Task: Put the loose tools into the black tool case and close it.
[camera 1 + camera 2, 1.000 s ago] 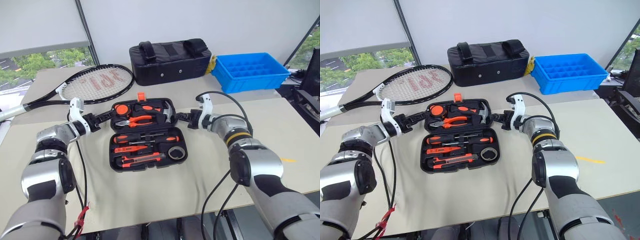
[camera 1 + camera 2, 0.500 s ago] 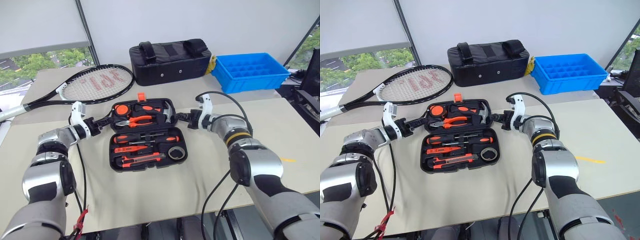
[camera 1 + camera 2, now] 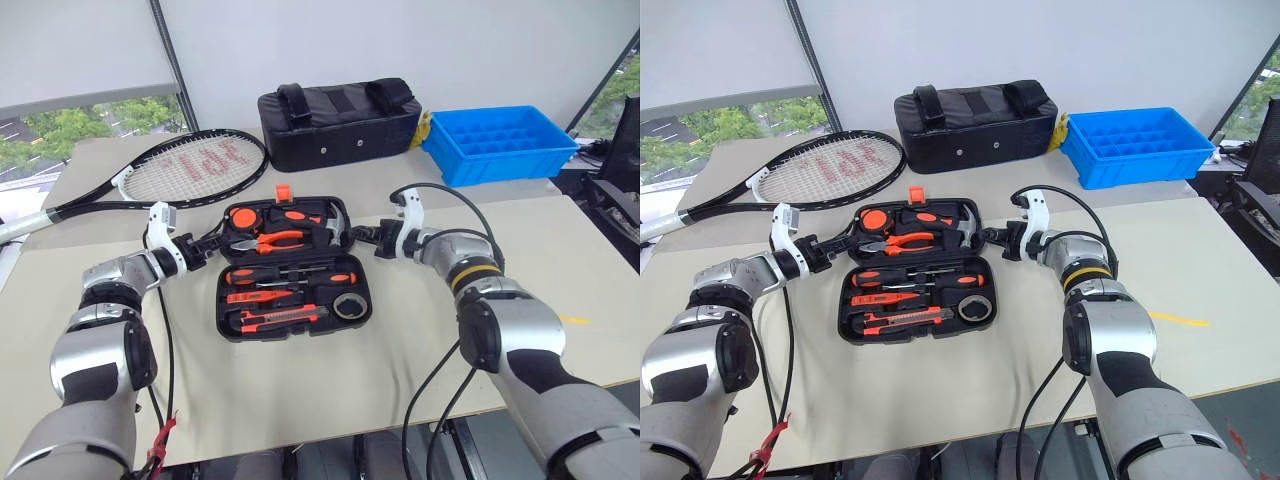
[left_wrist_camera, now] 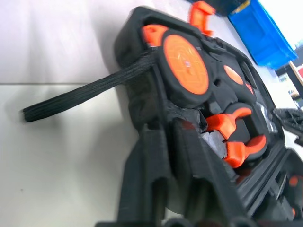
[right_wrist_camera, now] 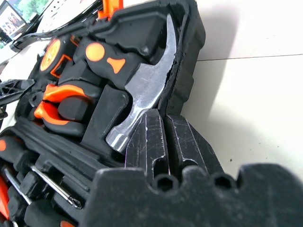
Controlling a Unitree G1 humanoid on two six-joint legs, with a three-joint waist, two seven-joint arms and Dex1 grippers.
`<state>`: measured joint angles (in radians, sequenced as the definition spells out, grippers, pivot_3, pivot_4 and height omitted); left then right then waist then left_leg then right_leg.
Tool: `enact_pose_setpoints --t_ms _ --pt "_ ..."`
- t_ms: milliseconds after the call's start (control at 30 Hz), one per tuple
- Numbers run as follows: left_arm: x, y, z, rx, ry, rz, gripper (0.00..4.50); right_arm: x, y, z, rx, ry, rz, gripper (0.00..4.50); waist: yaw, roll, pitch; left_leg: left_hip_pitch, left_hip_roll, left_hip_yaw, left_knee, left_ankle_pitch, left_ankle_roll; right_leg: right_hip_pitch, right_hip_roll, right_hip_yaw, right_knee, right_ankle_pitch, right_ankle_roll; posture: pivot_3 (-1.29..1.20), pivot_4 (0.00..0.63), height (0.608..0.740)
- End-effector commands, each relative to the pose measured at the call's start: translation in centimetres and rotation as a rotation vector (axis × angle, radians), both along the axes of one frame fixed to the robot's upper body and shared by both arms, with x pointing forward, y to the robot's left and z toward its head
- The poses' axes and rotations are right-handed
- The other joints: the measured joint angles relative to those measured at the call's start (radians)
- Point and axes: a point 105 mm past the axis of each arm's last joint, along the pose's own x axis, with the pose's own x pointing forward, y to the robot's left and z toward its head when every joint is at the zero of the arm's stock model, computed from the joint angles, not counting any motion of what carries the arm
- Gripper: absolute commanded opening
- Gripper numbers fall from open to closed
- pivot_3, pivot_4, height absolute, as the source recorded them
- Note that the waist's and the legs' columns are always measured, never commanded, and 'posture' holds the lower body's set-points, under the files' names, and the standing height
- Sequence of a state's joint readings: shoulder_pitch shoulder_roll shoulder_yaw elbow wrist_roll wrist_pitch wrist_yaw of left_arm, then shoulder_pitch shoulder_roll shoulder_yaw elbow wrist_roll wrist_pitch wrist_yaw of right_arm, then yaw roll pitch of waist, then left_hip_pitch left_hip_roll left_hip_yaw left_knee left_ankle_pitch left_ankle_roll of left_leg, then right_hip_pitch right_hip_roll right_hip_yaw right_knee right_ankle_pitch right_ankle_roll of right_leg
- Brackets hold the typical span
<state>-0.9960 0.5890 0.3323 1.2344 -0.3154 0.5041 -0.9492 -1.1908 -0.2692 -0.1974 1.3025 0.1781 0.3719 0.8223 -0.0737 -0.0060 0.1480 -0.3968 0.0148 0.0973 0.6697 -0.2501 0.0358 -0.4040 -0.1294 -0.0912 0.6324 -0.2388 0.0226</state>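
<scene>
The black tool case [image 3: 293, 270] is lying open and flat on the table [image 3: 300, 390], right in front of me, with its small orange latch [image 3: 283, 192] sticking out at the far edge. I am seeing the far half carrying the pliers [image 3: 268, 240], a hammer [image 3: 322, 229] and a round orange tape measure [image 4: 185, 62]. The near half is holding the screwdrivers [image 3: 290, 276] with red-and-black handles, the orange-and-black utility knife [image 3: 283, 318] along the front row, and the small tape roll [image 3: 350, 304] at its right end.

My left gripper [image 3: 213, 243] is sitting at the case's left edge, level with the far half, fingers brought together; in the left wrist view they are lying against the rim, though I cannot tell for sure whether they are pinching the plastic or just touching it. A black fabric strap [image 4: 90, 92] is trailing from that corner onto the table.

My right gripper [image 3: 357, 236] is resting at the opposite right edge, beside the hammer head, its fingers pressed together against the case wall.

Further out, a tennis racket [image 3: 170, 172] is lying to the far left, a black fabric bag [image 3: 340, 122] is standing behind the case, and a blue plastic tray [image 3: 500, 143] is sitting at the far right.
</scene>
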Motion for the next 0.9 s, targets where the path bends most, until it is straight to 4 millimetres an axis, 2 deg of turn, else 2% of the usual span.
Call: enact_pose_setpoints --t_ms 33,167,267,400,500,600,700,900 --pt "0.0 0.5 0.7 0.007 -0.017 0.003 0.02 0.3 0.4 1.2 0.005 -0.052 0.010 0.00 0.000 0.000 0.000 0.000 0.000 0.000 0.000 0.000 0.000 0.000 0.000 0.000 0.000 0.000 0.000 0.00 0.150 0.740" --pt "-0.2 0.1 1.0 -0.003 -0.035 -0.037 0.02 0.3 0.4 1.3 0.006 -0.063 0.011 0.00 0.000 0.000 0.000 0.000 0.000 0.000 0.000 0.000 0.000 0.000 0.000 0.000 0.000 0.000 0.000 0.00 0.150 0.740" --pt "-0.2 -0.2 1.9 0.002 -0.098 -0.081 0.02 0.5 0.5 2.1 0.021 -0.108 0.013 0.00 0.000 0.000 0.000 0.000 0.000 0.000 0.000 0.000 0.000 0.000 0.000 0.000 0.000 0.000 0.000 0.00 0.150 0.740" --pt "-0.2 -0.2 4.7 0.027 -0.275 -0.115 0.02 0.7 0.6 4.4 0.070 -0.215 0.038 0.00 0.003 0.000 0.000 -0.001 0.000 0.000 0.000 0.000 0.000 -0.001 0.000 0.000 0.000 0.000 0.000 0.00 0.150 0.740" --pt "0.2 0.4 5.8 0.104 -0.360 -0.060 0.02 0.6 0.6 5.4 0.083 -0.295 0.060 0.00 0.004 0.000 0.000 -0.002 0.000 0.000 0.000 0.000 0.000 -0.002 0.000 0.000 0.000 0.000 0.000 0.00 0.150 0.740" --pt "-0.1 0.2 6.2 0.217 -0.450 -0.078 0.02 0.5 0.4 5.7 0.076 -0.354 0.063 0.00 0.004 0.000 0.000 -0.003 -0.001 -0.001 0.000 0.000 0.000 -0.002 0.000 0.000 -0.001 0.000 0.000 0.00 0.150 0.740" --pt "-0.3 0.1 6.6 0.245 -0.513 -0.063 0.02 0.6 0.0 5.7 0.068 -0.390 0.037 0.00 0.004 0.000 0.000 -0.003 -0.001 -0.001 -0.001 0.000 0.000 -0.002 0.000 -0.001 -0.001 0.000 0.000 0.00 0.150 0.740" --pt "-1.2 -0.3 5.2 0.409 -0.599 -0.071 0.02 0.5 -0.1 5.7 0.030 -0.511 0.011 0.00 0.004 0.000 0.000 -0.004 0.000 -0.001 -0.001 0.000 0.000 -0.002 0.000 -0.001 -0.002 0.000 0.000 0.00 0.150 0.740"
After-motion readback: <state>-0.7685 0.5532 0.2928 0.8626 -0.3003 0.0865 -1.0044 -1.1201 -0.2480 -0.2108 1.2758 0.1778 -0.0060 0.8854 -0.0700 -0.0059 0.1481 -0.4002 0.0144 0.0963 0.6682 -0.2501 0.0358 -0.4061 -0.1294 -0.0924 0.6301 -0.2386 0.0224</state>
